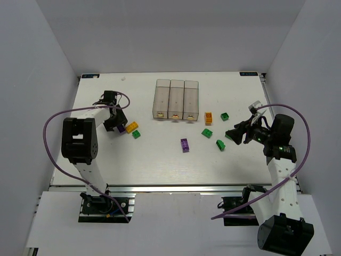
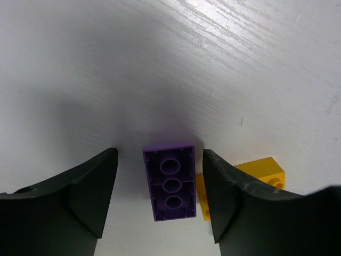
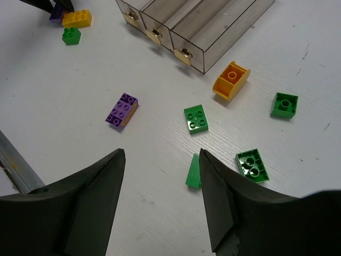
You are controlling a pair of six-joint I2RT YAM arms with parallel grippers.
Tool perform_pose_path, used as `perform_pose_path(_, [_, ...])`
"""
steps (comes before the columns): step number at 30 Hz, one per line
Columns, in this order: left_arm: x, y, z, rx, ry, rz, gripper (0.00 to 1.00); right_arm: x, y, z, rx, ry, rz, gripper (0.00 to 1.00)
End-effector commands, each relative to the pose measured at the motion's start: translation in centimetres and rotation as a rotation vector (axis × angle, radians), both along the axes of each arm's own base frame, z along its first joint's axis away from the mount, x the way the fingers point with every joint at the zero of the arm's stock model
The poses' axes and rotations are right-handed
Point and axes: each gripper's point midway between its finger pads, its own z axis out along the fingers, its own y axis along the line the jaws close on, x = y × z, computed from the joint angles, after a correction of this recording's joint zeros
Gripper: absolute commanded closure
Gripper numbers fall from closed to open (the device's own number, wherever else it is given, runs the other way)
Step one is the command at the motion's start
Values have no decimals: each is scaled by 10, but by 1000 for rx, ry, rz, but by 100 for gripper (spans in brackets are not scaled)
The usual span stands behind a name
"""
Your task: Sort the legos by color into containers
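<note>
Left hand (image 2: 160,165) open, straddling an upturned purple lego (image 2: 169,181) without contact; yellow lego (image 2: 264,172) just beside, near the surface (image 1: 160,160)'s left edge. Right hand (image 3: 161,157) open, empty, near green legos (image 3: 195,118) toward the right edge. Containers (image 1: 176,100) stand at mid-rear.

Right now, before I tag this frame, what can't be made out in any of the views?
- Purple brick: top view, mostly hidden under the left pincer.
- Yellow brick: left wrist view, partly behind a finger.
- Containers: contents unclear; too small in top view, far ends cut off by right wrist frame edge.
- Nearest green brick: right wrist view, partly behind the right pincer.
</note>
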Motion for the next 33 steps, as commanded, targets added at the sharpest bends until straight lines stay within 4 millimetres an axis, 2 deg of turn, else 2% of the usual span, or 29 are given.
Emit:
perform_pose_path(1, [9,0,6,-15,-28,-2,28,4,1,12,-4,-38,4,37])
perform_pose_path(7, [0,4,-1,9,6,-18,50,5,0,11,-4,-35,-2,37])
perform_pose_path(8, [0,4,0,12,5,-24,59,4,0,11,-3,-34,-1,38])
perform_pose_path(10, [2,7,7,29,-11,-20,69,5,0,10,-4,-32,-4,38])
perform_pose_path(12, [7,10,29,47,-68,-23,80,5,0,10,-4,-35,-2,39])
perform_pose_path(13, [9,11,39,54,-96,-25,81,5,0,9,-2,-31,-1,40])
perform_pose_path(14, [13,11,63,58,-159,-40,84,4,1,10,-1,-33,3,43])
perform_pose_path(15, [15,2,79,42,-205,-77,87,3,3,9,5,-31,14,46])
perform_pose_path(16, [19,-4,92,45,-265,-121,88,2,3,10,8,-31,19,50])
perform_pose_path(17, [21,-9,108,33,-325,-160,89,0,6,11,17,-33,37,62])
perform_pose_path(18, [21,-23,141,-5,-437,-223,92,-2,7,10,20,-31,47,69])
perform_pose_path(19, [28,-58,167,-133,-564,-381,93,-3,10,10,23,-34,61,78])
perform_pose_path(20, [21,-72,174,-187,-606,-446,94,-5,12,10,27,-37,77,90])
perform_pose_path(21, [20,-85,180,-243,-636,-503,94,-6,14,9,29,-35,88,94])
perform_pose_path(22, [17,-113,192,-348,-676,-617,94,-8,16,8,31,-34,99,97])
perform_pose_path(23, [18,-129,200,-396,-689,-663,95,-9,18,9,31,-40,114,100])
perform_pose_path(24, [23,-140,191,-427,-661,-688,97,-10,20,8,33,-39,122,100])
perform_pose_path(26, [27,-166,193,-458,-655,-747,97,-10,22,6,29,-38,128,100])
perform_pose_path(27, [36,-174,206,-454,-682,-766,97,-10,22,4,25,-36,130,100])
perform_pose_path(28, [41,-182,193,-459,-640,-771,97,-9,23,4,21,-36,130,100])
perform_pose_path(29, [45,-195,191,-448,-630,-781,97,-8,23,3,17,-35,126,100])
perform_pose_path(30, [55,-203,207,-437,-660,-798,97,-8,23,3,12,-37,126,100])
perform_pose_path(31, [61,-210,189,-434,-604,-796,96,-8,23,2,12,-34,125,97])
perform_pose_path(33, [72,-223,182,-393,-576,-783,94,-7,24,1,6,-33,125,96])
